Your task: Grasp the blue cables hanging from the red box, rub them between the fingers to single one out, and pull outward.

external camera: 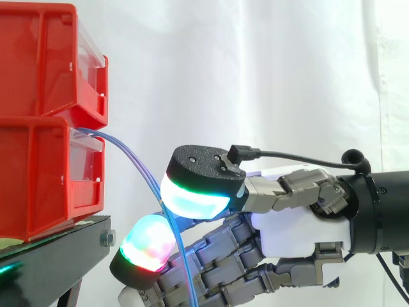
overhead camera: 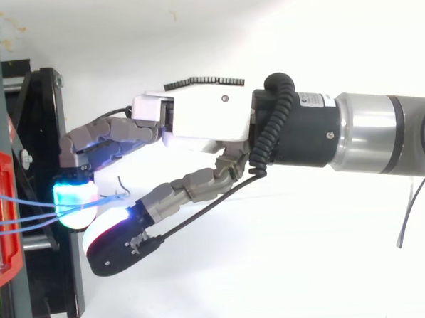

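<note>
Closest to my side camera is the hand (external camera: 294, 224), reaching in from the right on the arm (overhead camera: 382, 132) with its fingers curled toward the bins. Its thumb pad (external camera: 195, 198), glowing cyan with a green rim, sits just above a fingertip pad (external camera: 147, 246) that glows red, green and magenta. Between those two I see the blue cables (external camera: 137, 163) passing through, so I read the hand as closed on them in a pinch, though I cannot tell how firmly.

From the side view, the cables leave the front of the lower red bin (external camera: 38, 179), arc out and down to the pads, then hang below them in front of the curled fingers. An upper red bin (external camera: 38, 64) is stacked on the lower one, and both stand on the black stand (external camera: 57, 256) before the white curtain (external camera: 255, 77).

From above, I count three separate blue strands leaving the bin's edge, spread apart there and converging at the glowing pads. The palm lies level, well clear of the bin.
</note>
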`<state>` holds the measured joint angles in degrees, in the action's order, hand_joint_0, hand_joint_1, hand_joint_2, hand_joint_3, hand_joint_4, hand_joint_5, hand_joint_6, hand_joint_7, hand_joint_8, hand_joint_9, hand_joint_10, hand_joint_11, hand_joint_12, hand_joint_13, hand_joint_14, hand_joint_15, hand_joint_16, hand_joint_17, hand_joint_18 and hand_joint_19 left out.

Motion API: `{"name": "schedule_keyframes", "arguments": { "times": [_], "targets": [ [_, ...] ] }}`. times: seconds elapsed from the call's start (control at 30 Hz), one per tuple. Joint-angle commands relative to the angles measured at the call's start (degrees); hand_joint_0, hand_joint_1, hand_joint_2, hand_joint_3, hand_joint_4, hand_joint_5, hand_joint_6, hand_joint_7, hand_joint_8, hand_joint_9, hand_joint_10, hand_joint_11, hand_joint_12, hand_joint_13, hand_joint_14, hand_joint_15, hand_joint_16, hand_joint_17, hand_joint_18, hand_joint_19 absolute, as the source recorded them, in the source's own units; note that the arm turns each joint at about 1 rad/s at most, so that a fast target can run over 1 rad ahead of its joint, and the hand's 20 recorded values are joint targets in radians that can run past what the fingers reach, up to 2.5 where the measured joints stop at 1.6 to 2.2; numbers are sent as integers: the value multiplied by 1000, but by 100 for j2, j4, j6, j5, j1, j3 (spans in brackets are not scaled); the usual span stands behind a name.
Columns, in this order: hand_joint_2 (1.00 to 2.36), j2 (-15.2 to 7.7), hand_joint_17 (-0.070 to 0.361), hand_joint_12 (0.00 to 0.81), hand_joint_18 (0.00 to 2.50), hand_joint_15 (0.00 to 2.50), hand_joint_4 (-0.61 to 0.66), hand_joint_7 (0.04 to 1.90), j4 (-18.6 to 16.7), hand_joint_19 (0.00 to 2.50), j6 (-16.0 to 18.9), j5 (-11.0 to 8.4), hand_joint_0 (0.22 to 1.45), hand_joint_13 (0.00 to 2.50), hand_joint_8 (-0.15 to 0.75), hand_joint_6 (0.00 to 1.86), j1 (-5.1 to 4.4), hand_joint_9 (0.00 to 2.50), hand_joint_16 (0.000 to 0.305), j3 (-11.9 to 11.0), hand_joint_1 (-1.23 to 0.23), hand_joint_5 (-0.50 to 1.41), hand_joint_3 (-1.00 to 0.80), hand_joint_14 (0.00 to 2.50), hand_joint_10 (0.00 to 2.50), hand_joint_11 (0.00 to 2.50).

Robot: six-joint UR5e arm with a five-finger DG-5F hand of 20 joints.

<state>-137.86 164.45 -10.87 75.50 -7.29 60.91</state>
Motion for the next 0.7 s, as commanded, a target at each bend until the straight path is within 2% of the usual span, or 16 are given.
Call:
{"name": "schedule_keyframes", "arguments": {
  "times": [0.0,0.17,0.23,0.53,0.67],
  "targets": [
    [1000,4,100,368,229,112,241,1149,52,110,-2,0,586,344,303,604,9,604,44,-44,-683,-104,-500,4,0,31],
    [1004,4,99,366,245,120,214,1079,202,116,-11,0,612,350,304,680,17,611,44,-193,-692,-122,-445,3,0,38],
    [1005,4,98,367,248,119,213,978,237,114,-11,0,617,353,304,735,26,614,44,-202,-694,-134,-426,4,2,58],
    [1008,4,99,372,267,140,209,936,316,125,-2,0,630,364,307,838,26,612,44,-220,-742,-171,-373,5,3,120],
    [1010,4,100,374,292,143,207,908,501,122,-2,0,638,372,308,874,26,613,44,-246,-769,-179,-353,5,4,138]
  ]
}}
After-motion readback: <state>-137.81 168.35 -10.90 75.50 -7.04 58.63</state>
